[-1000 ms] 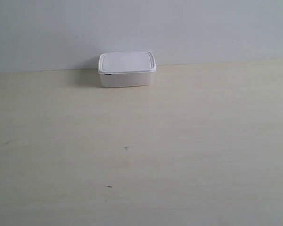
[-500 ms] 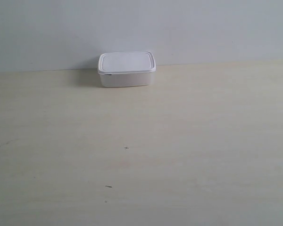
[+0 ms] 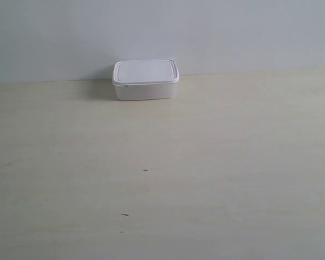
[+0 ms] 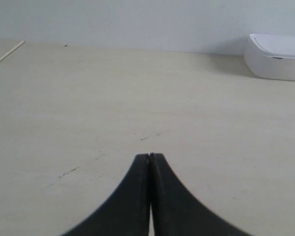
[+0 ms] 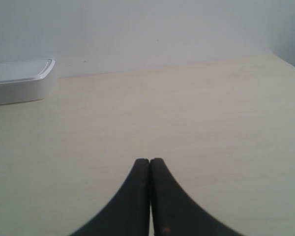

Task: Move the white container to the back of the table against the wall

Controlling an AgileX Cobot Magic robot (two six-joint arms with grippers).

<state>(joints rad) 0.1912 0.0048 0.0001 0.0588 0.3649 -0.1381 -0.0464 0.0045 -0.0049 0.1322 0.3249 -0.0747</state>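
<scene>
Left claw (image 4: 150, 156): fingers pressed tip to tip, gripping nothing. It is held well above bare table (image 3: 233, 162), well apart from the container (image 3: 145, 81).
Container: at the back of the table, a little left of centre in the exterior view. It sits upright with its lid (image 3: 144, 71) on and a long side turned to the wall (image 3: 233, 32). Its rear looks to touch the wall, though a thin gap cannot be ruled out.
Marks (image 3: 145, 170): a few small dark specks on the open table, well in front of the container and in nobody's way.
Right claw (image 5: 150, 160): also shut tip to tip and empty, well above the table and far from the container.
Arms: neither shows in the exterior view.
Step in hand: judged to be the last check, since the container seems placed and let go.
Doing it well: keep both claws clear so nothing drags the container forward. If a final nudge is wanted, push with shut tips low on the middle of the front side, slowly, so it slides square rather than pivoting. Stop once it meets the wall, and do not press on the lid.
</scene>
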